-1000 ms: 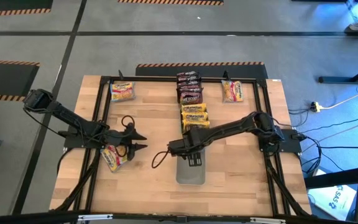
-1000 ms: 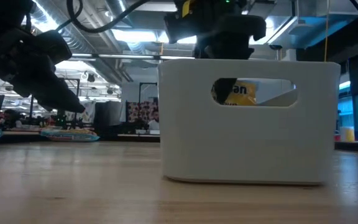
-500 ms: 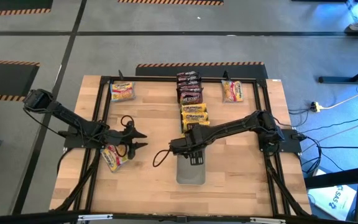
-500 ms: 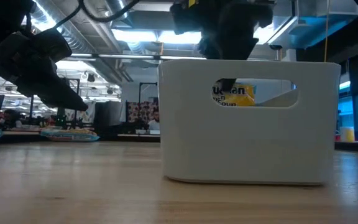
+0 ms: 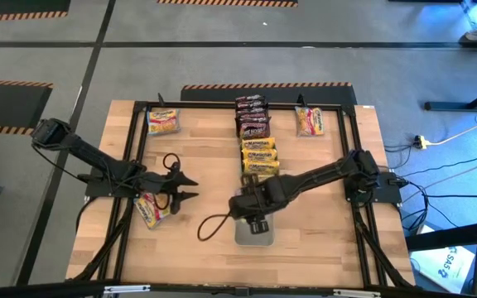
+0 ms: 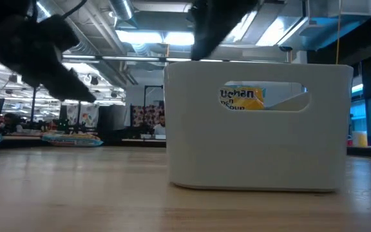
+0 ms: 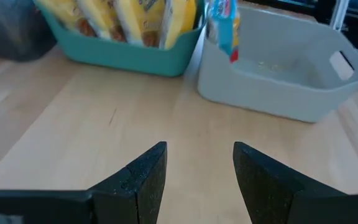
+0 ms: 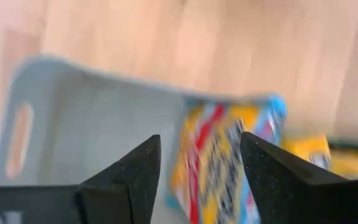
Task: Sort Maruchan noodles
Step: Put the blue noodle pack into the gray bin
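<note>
Wooden desk point(image 5: 197, 174) bounded by a black frame; bare wood open along the near edge and between the two arms. Far left corner: one pale packet point(image 5: 163, 122) lying flat, well apart from the rest. Left side, near the frame: left tool point(image 5: 182, 187) low over the desk, fingers parted and empty, pointing toward the middle; left arm stretched in from the left edge. Just beside and under that arm: another packet point(image 5: 151, 209) flat on the wood. Ahead of the left tool, in its wrist view: teal tray point(image 7: 123, 55) with yellow packets standing on edge, touching or just beside a grey tray point(image 7: 284, 74); open wood between fingers and trays. Centre column from the far edge: dark red-brown packets point(image 5: 252, 116), then yellow packets point(image 5: 259, 156), then the grey tray at the near end. Right tool point(image 5: 257, 222) directly above the grey tray, fingers apart, gripping nothing visible; a yellow, red and blue packet point(image 8: 222, 162) resting inside the tray against its wall, also seen through the handle slot in the low view. Loose cable looped out from the right tool above the desk. Right arm angled in from the right edge. Far right: one more packet point(image 5: 309, 122) flat near the frame.
</note>
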`<move>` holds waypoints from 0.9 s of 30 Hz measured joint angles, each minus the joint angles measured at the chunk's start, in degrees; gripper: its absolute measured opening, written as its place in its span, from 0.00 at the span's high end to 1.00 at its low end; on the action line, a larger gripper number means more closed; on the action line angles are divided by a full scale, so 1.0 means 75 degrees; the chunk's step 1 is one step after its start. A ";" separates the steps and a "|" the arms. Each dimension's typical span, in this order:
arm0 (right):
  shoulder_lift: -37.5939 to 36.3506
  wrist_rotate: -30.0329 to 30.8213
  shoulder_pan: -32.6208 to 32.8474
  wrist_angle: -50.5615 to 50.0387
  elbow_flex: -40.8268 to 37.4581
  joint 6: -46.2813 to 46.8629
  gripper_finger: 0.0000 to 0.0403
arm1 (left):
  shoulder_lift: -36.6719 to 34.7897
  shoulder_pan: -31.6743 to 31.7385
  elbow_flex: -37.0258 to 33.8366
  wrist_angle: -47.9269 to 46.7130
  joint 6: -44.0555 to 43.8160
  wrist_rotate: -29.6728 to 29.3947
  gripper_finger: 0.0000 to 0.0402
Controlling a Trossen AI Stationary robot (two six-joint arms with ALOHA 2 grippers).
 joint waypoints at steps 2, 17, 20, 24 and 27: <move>0.0000 -0.0003 0.0046 0.0586 -0.0113 -0.0208 0.51 | 0.0000 0.0000 0.0425 -0.0688 0.0053 0.0026 0.55; 0.0064 -0.1154 -0.0697 0.7888 -0.2369 -0.1031 0.56 | -0.0001 -0.1713 0.2856 -0.8123 -0.4792 0.1509 0.55; 0.0290 -0.1213 -0.0745 0.9012 -0.2563 -0.0940 0.56 | -0.0003 -0.2189 0.2748 -0.8702 -0.6061 0.1432 0.55; 0.0578 -0.1212 -0.0729 0.9662 -0.2496 -0.0745 0.56 | -0.0002 -0.2681 0.2522 -0.8804 -0.7902 0.1740 0.55; 0.0807 -0.1212 -0.0726 0.9974 -0.2496 -0.0527 0.56 | 0.0000 -0.2996 0.2416 -0.8806 -0.9012 0.2057 0.55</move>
